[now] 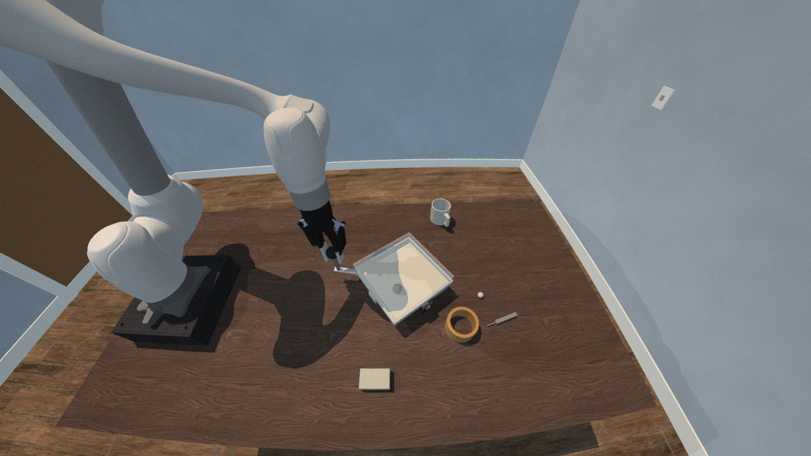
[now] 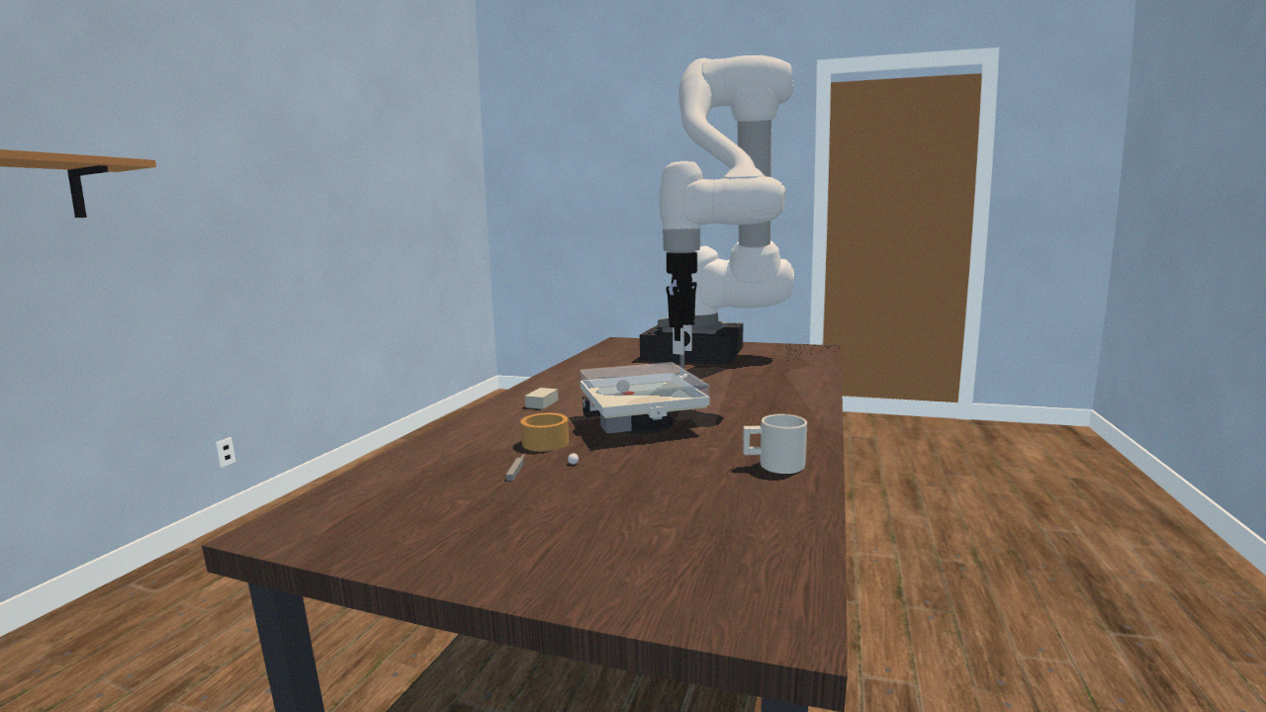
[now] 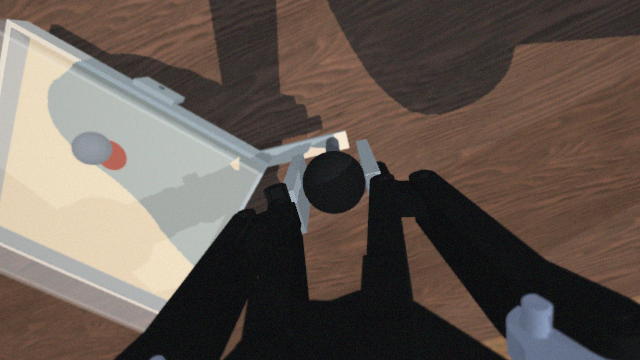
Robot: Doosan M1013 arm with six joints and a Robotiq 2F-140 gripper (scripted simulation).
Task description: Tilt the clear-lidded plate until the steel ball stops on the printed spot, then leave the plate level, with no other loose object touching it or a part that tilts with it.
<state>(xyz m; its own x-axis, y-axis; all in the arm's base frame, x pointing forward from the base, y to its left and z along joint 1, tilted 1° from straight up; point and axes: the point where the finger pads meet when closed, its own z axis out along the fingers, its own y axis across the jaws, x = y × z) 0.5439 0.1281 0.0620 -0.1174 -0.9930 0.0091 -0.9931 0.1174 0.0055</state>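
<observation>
Here, the gripper (image 3: 332, 172) is clenched on the round black knob (image 3: 333, 182) at the plate's corner arm.
Under the square, cream-floored plate's (image 1: 422, 252) clear lid, the matte grey steel ball (image 3: 91, 147) half covers the red printed spot (image 3: 117, 157); arm shadow hides the floor's texture.

Wrist view: steel ball (image 3: 91, 148) covers part of the printed spot (image 3: 116, 157), and the plate (image 3: 30, 280) is cut off at the left edge. Black knob (image 3: 333, 182) hides the handle stem beneath it. Exterior view: spot too small to judge.
</observation>
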